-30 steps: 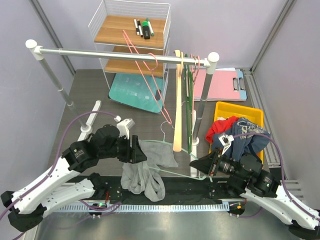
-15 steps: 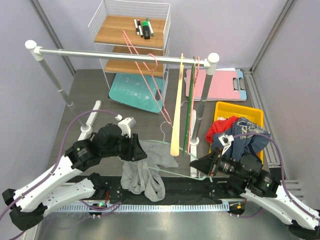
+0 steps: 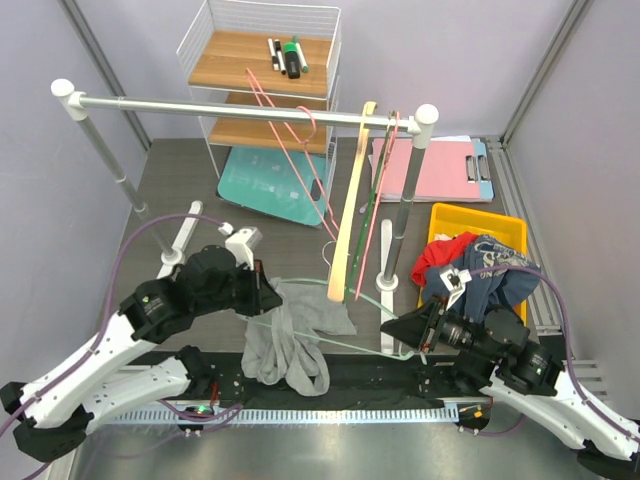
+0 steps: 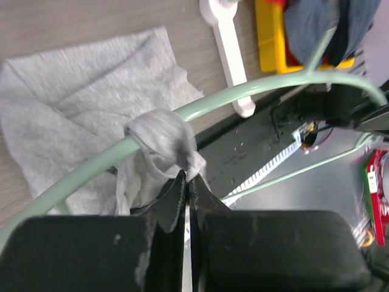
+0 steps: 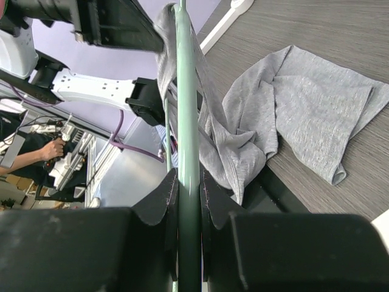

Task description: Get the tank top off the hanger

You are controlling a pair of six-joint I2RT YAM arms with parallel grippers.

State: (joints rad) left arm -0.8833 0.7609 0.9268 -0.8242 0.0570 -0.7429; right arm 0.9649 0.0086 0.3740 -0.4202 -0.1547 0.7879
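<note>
The left gripper (image 4: pixel 186 182) is clenched. Its black fingertips nip a bunched grey strap of the tank top (image 4: pixel 79 134), just where that strap loops round the smooth, pale green hanger (image 4: pixel 243 97) ahead of the tips. Beyond those fingers the rest of the soft, crumpled knit lies spread on the dark wood-grain table (image 5: pixel 340 36). The right gripper (image 5: pixel 188 182) grasps the hanger's thin round bar between its fingers. Ahead of it the bar runs straight on, with grey cloth draped over its far part and spilling down to the table on one side
</note>
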